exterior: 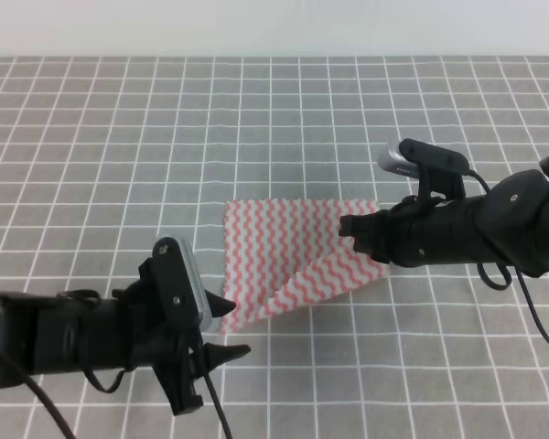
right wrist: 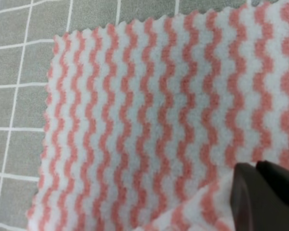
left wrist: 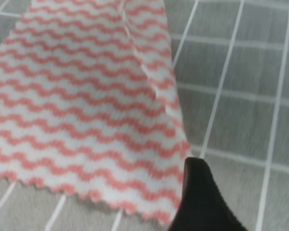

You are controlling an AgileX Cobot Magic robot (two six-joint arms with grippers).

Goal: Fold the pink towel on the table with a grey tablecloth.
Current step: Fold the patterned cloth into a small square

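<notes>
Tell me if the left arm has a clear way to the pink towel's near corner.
Probably yes. The left gripper sits right at the pink towel near corner, jaws apart, only bare grey tablecloth between; the right gripper is at the right side.

open grey tablecloth [exterior: 119, 137] all around

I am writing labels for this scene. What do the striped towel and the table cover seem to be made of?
The pink towel looks like thin non-woven wipe cloth: a soft, fuzzy, matte surface, printed wavy stripes and zigzag-cut edges without a hem. The grey tablecloth looks like a smooth matte sheet with a printed white grid; whether it is fabric or vinyl, I cannot tell.
</notes>
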